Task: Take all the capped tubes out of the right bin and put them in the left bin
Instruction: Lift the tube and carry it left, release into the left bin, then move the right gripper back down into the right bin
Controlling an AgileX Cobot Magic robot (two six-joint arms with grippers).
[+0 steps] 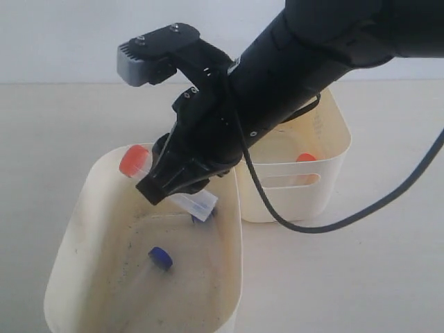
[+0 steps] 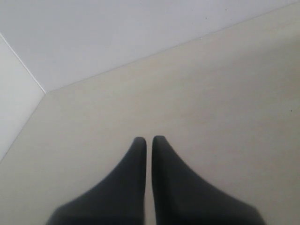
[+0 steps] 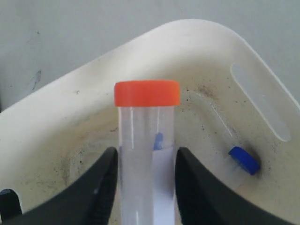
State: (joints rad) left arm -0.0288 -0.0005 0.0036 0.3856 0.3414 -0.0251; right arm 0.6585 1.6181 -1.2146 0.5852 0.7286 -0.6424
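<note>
My right gripper (image 1: 154,189) reaches across over the left bin (image 1: 76,229), whose floor is speckled with grime. Its fingers (image 3: 105,173) are opening around a clear orange-capped tube (image 3: 146,93), which sticks out past the fingertips, cap (image 1: 132,161) at rim height. On that bin's floor lie two blue-capped tubes (image 1: 160,257), one of them under the gripper. One orange-capped tube (image 1: 305,159) remains in the right bin (image 1: 333,173). My left gripper (image 2: 149,139) is shut and empty over bare table, unseen in the exterior view.
The right arm's black cable (image 1: 361,208) loops down across the table in front of the right bin. The two bins stand close together, the left one nearer the camera. A pale wall (image 1: 62,35) runs behind the table.
</note>
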